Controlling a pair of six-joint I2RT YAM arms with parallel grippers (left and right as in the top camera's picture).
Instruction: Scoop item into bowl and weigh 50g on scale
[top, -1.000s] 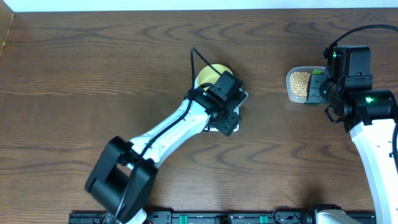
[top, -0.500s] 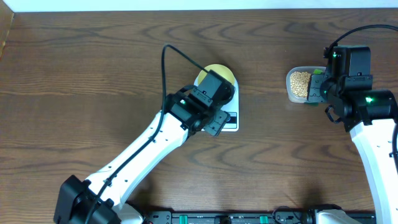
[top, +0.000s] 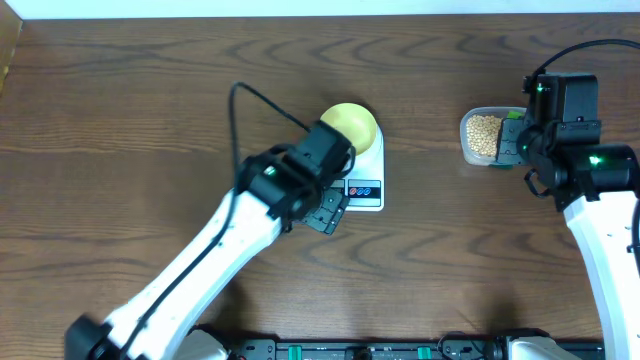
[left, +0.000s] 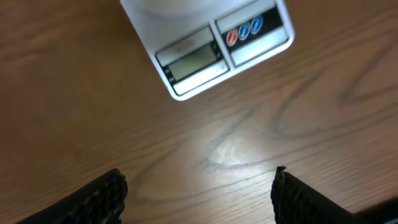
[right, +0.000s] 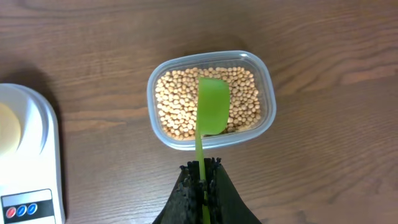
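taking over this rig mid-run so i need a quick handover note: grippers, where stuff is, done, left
Left gripper: open, empty, over the brown wooden table in front of the white flat kitchen scale.
Right gripper: shut on the handle of a green plastic scoop, blade over the small tan beans in the clear plastic tub.
Done: small pale yellow bowl sits on the scale; no beans seen in it.
Left: scoop beans into the bowl up to the target weight.

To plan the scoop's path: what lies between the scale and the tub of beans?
Only bare wooden table. Nothing stands between the scale and the tub, as the overhead and right wrist views both show.
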